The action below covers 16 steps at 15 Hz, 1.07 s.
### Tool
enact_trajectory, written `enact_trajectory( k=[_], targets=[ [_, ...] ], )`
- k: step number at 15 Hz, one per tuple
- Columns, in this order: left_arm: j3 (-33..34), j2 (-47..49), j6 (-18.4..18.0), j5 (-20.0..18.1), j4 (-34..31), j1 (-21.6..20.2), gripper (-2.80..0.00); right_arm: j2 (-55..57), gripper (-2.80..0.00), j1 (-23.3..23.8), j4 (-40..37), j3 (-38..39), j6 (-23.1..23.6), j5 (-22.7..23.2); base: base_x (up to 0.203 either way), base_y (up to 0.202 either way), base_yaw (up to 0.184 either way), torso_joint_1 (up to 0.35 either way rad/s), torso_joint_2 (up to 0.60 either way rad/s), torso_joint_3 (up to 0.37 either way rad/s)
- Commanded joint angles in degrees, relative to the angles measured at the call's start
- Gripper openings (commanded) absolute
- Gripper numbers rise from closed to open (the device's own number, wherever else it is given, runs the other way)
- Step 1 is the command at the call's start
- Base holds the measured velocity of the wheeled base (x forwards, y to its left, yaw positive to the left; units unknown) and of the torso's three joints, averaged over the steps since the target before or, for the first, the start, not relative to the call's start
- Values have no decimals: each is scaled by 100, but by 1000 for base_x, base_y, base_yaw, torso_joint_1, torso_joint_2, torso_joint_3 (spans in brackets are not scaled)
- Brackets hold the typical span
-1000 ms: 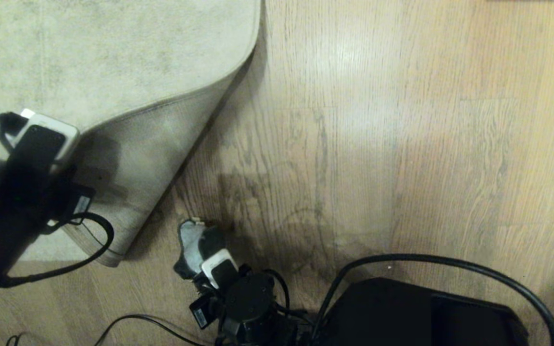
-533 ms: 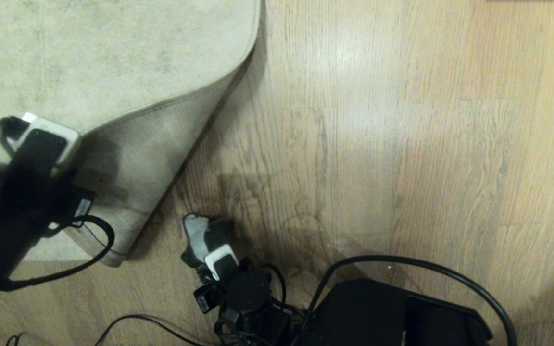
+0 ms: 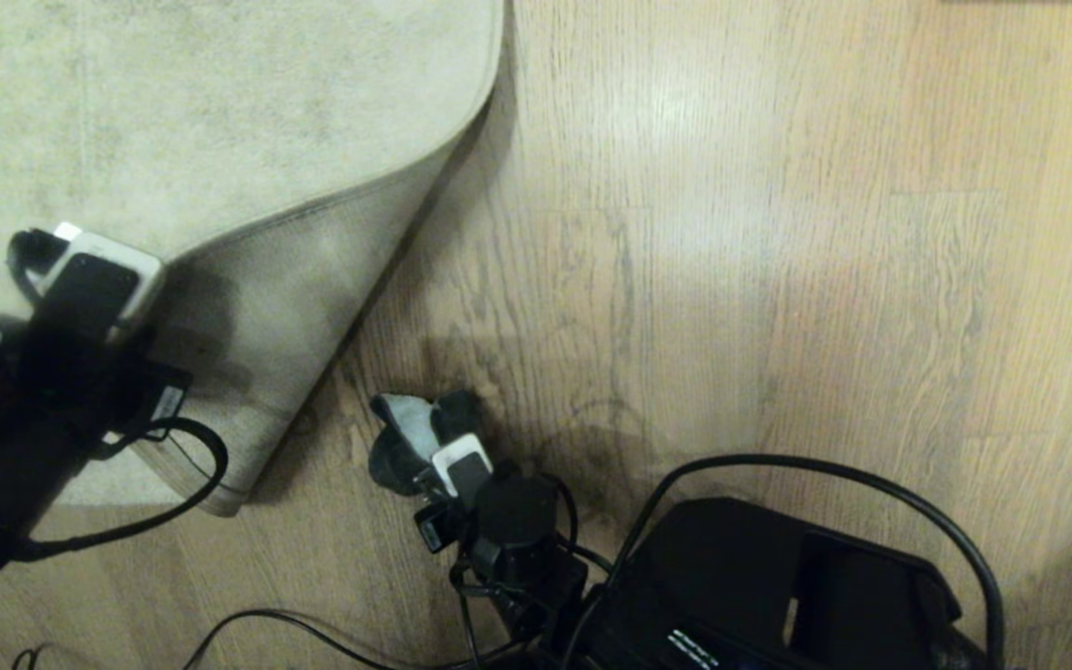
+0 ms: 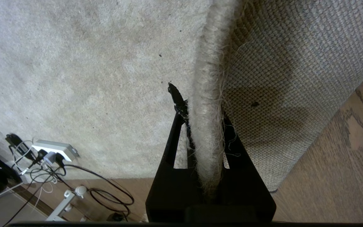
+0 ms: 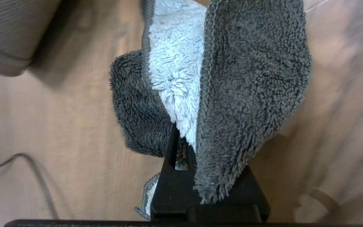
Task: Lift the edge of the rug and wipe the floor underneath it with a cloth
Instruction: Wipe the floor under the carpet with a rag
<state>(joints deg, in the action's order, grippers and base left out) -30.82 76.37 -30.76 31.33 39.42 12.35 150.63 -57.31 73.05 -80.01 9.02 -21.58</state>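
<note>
Left gripper (image 4: pixel 200 126): jaws clamped on the frayed edge of the rug (image 3: pixel 220 112), at the left of the head view. The held corner is folded up and over, woven greyish backing (image 4: pixel 288 72) facing out, pile side lying flat beyond it.

Right gripper (image 5: pixel 181 148): jaws pinched shut on the cloth (image 5: pixel 232 78), low in the head view near the centre, just right of the folded rug corner. Cloth is dark grey with a pale blue-grey inner face and hangs bunched over the floor (image 3: pixel 778 279); contact with the floor cannot be told.

Floor beside the fold is bare wood plank. A power strip (image 4: pixel 54 148) with cables lies on the rug, near its edge.
</note>
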Motion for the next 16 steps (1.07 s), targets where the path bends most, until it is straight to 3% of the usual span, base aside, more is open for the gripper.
enact_trajectory(
  k=[1,10,16],
  targets=[
    [23,18,-18,22,22,4,-280,-148,-280,128,52,131,188,-13,0,0,0,0,0,0],
    [23,2,-18,14,31,4,-280,-997,-280,469,103,1786,465,-16,0,0,0,0,0,0],
    [21,9,-27,14,31,4,-280,-1579,-280,1123,131,2446,627,-22,0,0,0,0,0,0]
  ],
)
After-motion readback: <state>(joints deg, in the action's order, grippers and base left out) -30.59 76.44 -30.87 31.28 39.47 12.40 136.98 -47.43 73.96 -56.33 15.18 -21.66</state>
